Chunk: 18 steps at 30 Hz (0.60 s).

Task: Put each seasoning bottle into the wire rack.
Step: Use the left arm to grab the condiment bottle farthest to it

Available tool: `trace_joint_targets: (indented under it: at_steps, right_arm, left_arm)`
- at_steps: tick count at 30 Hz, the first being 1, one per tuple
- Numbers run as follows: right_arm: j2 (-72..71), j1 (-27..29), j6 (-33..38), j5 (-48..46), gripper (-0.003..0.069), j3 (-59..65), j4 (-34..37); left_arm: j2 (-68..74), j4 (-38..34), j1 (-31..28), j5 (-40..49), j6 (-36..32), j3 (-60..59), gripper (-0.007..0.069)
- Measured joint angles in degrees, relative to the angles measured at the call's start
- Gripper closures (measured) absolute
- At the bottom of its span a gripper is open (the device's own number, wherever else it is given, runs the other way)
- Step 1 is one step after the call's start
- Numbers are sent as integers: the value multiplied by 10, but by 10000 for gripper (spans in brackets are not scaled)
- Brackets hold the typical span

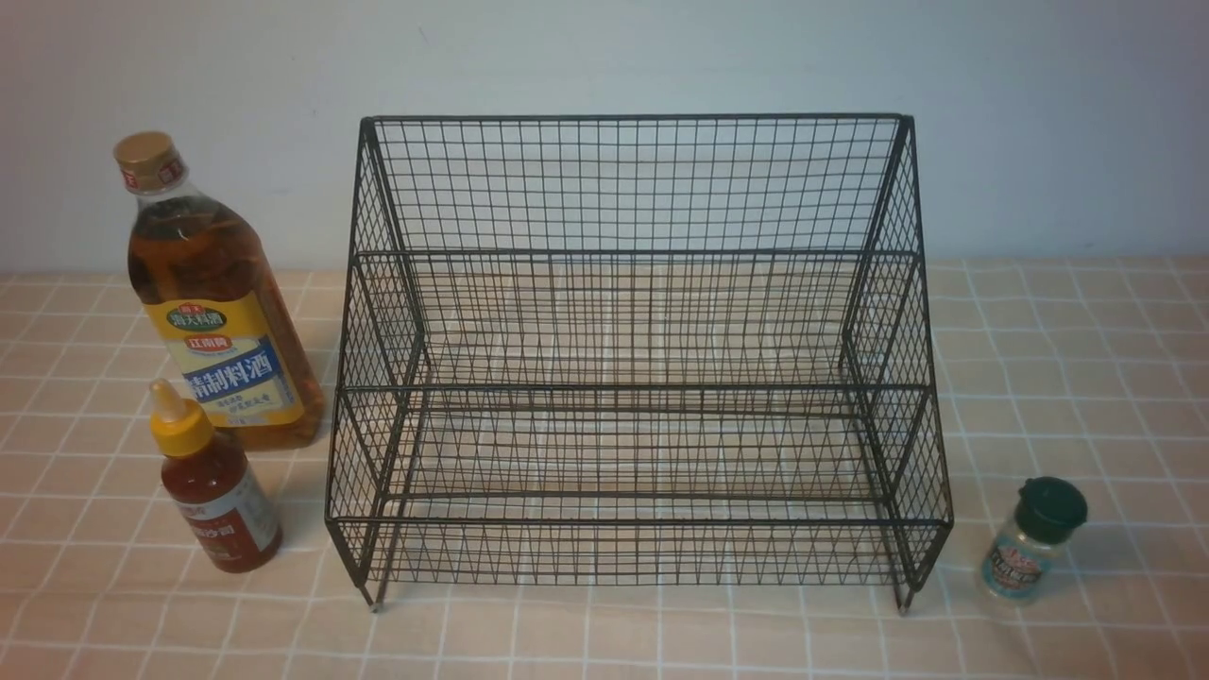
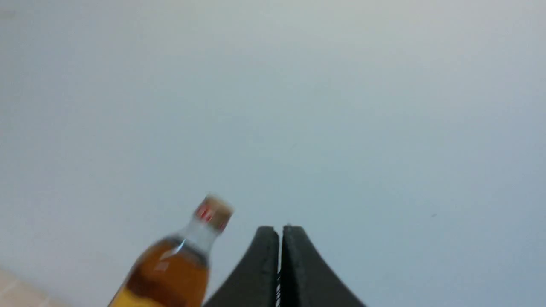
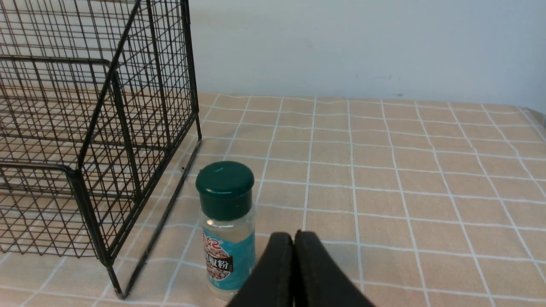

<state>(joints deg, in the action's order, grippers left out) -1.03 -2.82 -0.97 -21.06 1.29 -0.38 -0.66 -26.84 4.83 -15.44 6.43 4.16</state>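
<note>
The black wire rack (image 1: 635, 253) stands empty in the middle of the table. The tall amber bottle (image 1: 215, 312) with a tan cap stands left of the rack. The small red-sauce bottle (image 1: 217, 491) with a yellow nozzle stands in front of it. The tiny shaker (image 1: 1030, 538) with a dark green lid stands right of the rack. Neither gripper shows in the front view. My left gripper (image 2: 280, 230) is shut and empty, with the amber bottle (image 2: 179, 264) blurred beside it. My right gripper (image 3: 293, 236) is shut and empty, just short of the shaker (image 3: 226, 226) beside the rack's corner (image 3: 85, 179).
A tan checked cloth (image 1: 1086, 378) covers the table. A pale wall (image 1: 604, 57) rises close behind the rack.
</note>
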Motion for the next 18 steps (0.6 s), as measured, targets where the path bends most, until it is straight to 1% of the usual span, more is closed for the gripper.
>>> trace_joint_targets:
  at_steps: [1,2,4,5,6,7,9,10,11,12,14,17,18]
  right_arm:
    - [0,0,0,0,673,0,0]
    - [0,0,0,0,673,0,0]
    - [0,0,0,0,673,0,0]
    - [0,0,0,0,673,0,0]
    - [0,0,0,0,673,0,0]
    - [0,0,0,0,673,0,0]
    - [0,0,-1,7,673,0,8]
    - [0,0,-1,9,673,0,8]
    - [0,0,-10,29,673,2,23]
    - [0,0,-18,49,673,2,41]
    - [0,0,-39,103,673,2,83]
    - [0,0,-67,157,673,2,140]
    - [0,0,-79,182,673,2,173]
  left_arm:
    - [2,17,0,19,-1,27,631]
    - [20,53,0,72,-1,82,631]
    - [74,106,0,215,-3,186,631]
    - [81,110,0,228,-3,195,631]
    - [122,127,0,316,-4,245,631]
    - [153,134,0,378,-5,277,631]
    - [252,146,0,566,-6,359,631]
    - [268,147,0,595,-6,371,631]
    - [326,152,0,685,-6,405,631]
    - [365,155,0,734,-6,425,631]
    - [427,160,0,788,-6,453,631]
    - [487,167,0,811,-6,488,631]
    - [538,177,0,817,-6,541,631]
